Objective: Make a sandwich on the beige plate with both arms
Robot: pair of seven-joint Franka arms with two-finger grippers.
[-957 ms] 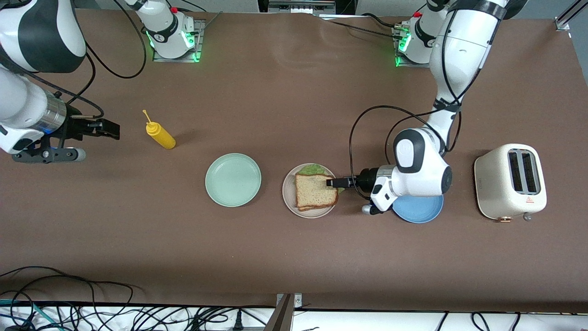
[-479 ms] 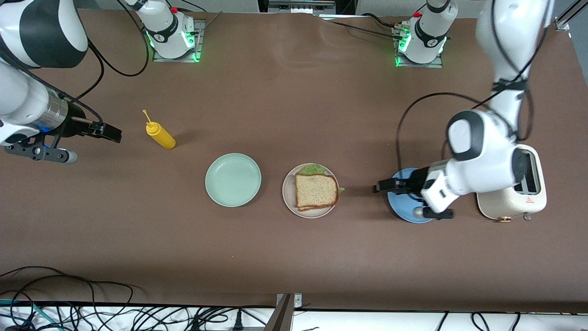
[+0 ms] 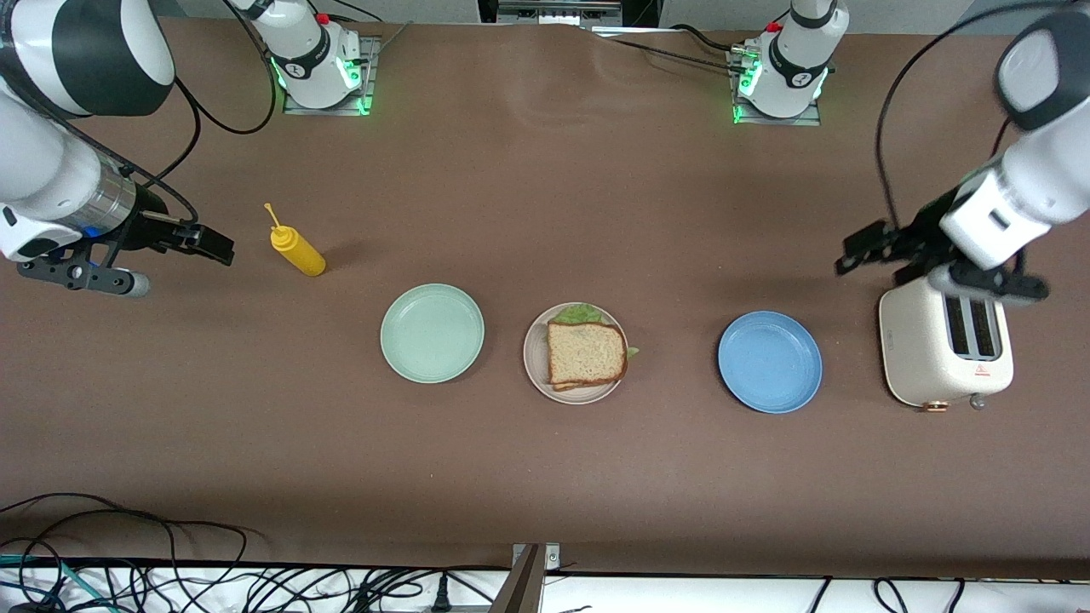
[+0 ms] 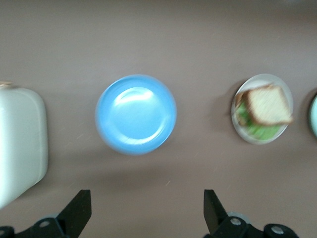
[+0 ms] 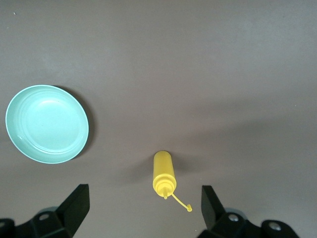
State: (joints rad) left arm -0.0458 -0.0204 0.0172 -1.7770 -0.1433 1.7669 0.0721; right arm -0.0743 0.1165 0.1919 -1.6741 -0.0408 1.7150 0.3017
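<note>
Three plates lie in a row across the middle of the desk [image 3: 545,170], well apart: green plate [image 3: 432,333], beige plate [image 3: 535,362] bearing the sandwich [image 3: 586,353], and blue plate [image 3: 770,362], with bare lanes between them. A yellow bottle [image 3: 297,248] lies toward the right arm's end, and a toaster [image 3: 945,347] stands near the edge at the left arm's end. The strip along the desk's front edge is bare.

It's a robotics lab. Two arm bases [image 3: 319,64] sit bolted to a brown-covered surface [image 3: 545,477], lit green. Loose cables [image 3: 170,579] tangle along its edge.
</note>
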